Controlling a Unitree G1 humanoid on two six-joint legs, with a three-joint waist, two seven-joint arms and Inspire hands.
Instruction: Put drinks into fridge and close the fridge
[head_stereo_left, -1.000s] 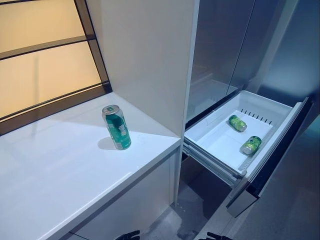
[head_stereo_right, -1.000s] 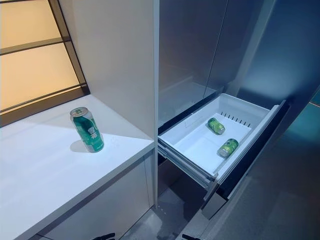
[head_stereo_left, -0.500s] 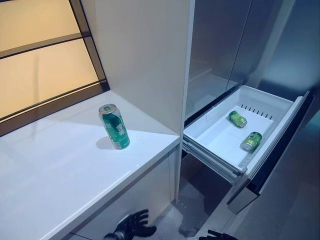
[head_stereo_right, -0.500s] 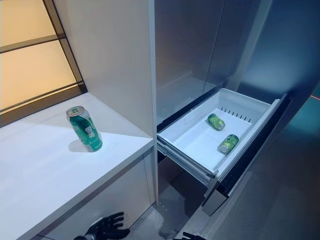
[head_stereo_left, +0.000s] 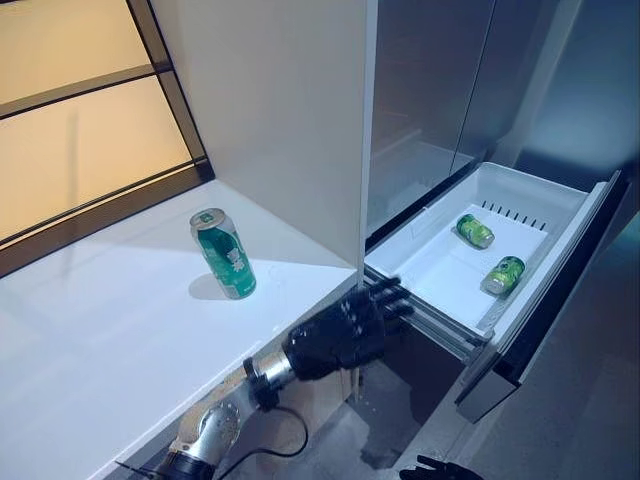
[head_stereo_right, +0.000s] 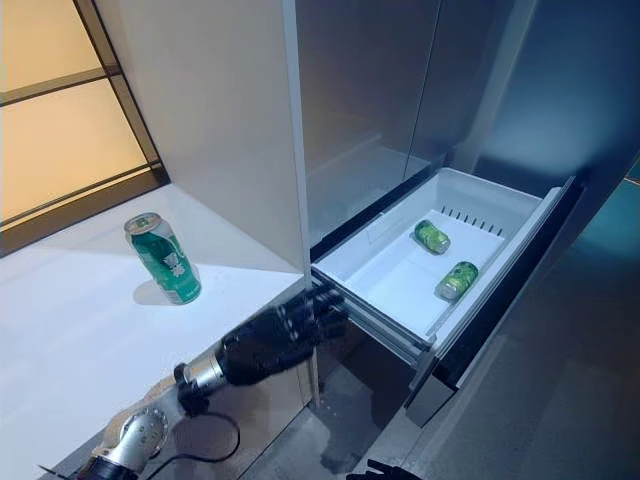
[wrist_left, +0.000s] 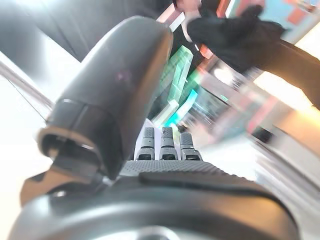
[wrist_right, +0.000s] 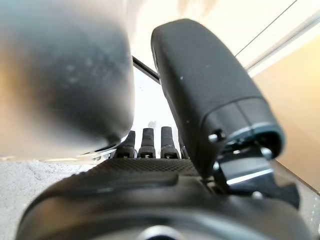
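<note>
Drinks are handled with the left hand (head_stereo_left: 345, 330), raised empty with fingers spread off the tabletop (head_stereo_left: 110, 340) edge. Beyond, one upright green aluminium can (head_stereo_left: 224, 254) awaits pickup; two green cans (head_stereo_left: 475, 231) lie in the open white fridge drawer (head_stereo_left: 425, 268).

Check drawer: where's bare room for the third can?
Drawer: bare floor on the counter side, from the near rail to the back wall. Two lying cans take the far side. Upright can on the counter stands clear all round.

You are looking at a kitchen: a glossy white countertop (head_stereo_left: 120, 340) and a grey fridge's pulled-out white plastic drawer (head_stereo_left: 520, 215) beyond the left hand (head_stereo_left: 340, 330).
</note>
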